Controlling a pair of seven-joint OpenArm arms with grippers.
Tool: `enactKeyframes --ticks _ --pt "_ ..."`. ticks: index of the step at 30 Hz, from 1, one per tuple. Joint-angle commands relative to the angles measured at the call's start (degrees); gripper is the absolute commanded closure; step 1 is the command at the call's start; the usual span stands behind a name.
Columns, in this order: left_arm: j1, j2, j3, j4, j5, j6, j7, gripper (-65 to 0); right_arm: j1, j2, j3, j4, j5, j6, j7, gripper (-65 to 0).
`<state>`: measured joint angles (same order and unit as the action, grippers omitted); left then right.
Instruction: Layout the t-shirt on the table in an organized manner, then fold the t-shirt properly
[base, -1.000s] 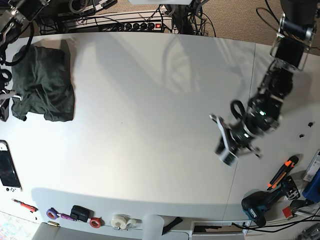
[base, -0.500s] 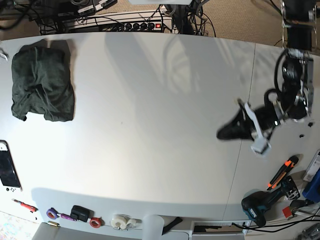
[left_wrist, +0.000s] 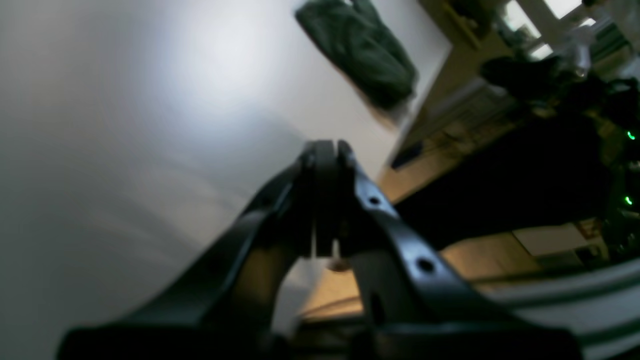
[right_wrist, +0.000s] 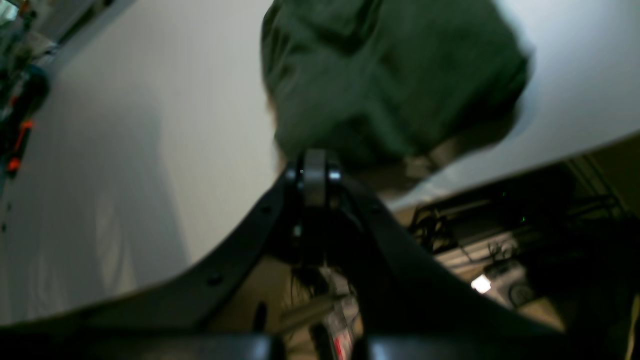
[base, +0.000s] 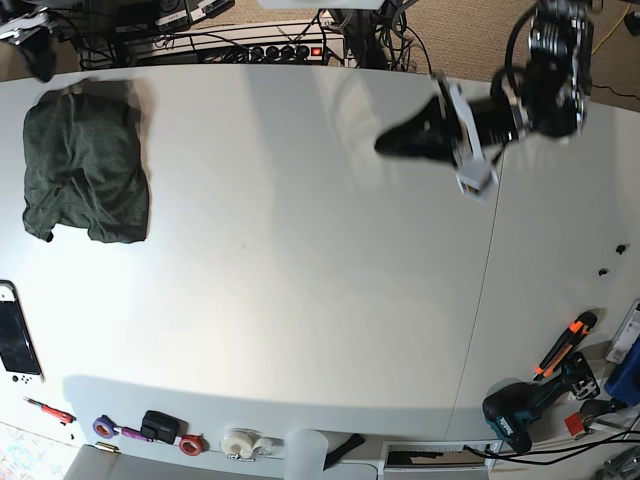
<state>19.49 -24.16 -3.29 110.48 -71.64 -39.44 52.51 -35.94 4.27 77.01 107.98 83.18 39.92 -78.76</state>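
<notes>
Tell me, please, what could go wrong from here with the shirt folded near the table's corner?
The t-shirt lies folded beside the edge of the table; dragging it could pull it off the edge. The left gripper, shut, hangs far across the table, so it may arrive late. The right gripper is also shut and must open before grasping.

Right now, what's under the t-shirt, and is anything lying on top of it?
The t-shirt lies folded on the white table near its corner. Nothing rests on top. Whatever its folds cover cannot be seen.
</notes>
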Motion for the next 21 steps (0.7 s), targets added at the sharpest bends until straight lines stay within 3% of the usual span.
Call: enactKeyframes --ticks 1,8,13,18,21 --pt "1.92 -0.46 -0.37 1.64 -1.66 -0.56 -0.04 0.0 -2.05 0.22 -0.04 0.76 1.68 0.08 0.7 0.0" --pt "14.91 -0.52 -5.6 2.1 -1.73 -0.56 8.09 0.0 -12.13 -0.7 -9.79 0.66 1.22 0.08 -0.76 0.0" --pt "21.35 -0.63 -15.19 1.95 -1.68 -0.56 9.44 0.0 -15.65 1.7 -20.24 -2.36 -3.89 0.08 0.61 0.0" --pt "24.65 -0.61 -24.28 -1.14 -1.2 -0.56 9.57 0.0 -15.43 6.14 -31.08 -13.62 -12.87 0.08 8.74 0.0" --pt "23.98 -0.59 -26.53 -6.78 1.4 -0.56 5.95 0.0 -13.6 8.76 -37.31 -23.5 -17.68 0.08 13.73 0.0"
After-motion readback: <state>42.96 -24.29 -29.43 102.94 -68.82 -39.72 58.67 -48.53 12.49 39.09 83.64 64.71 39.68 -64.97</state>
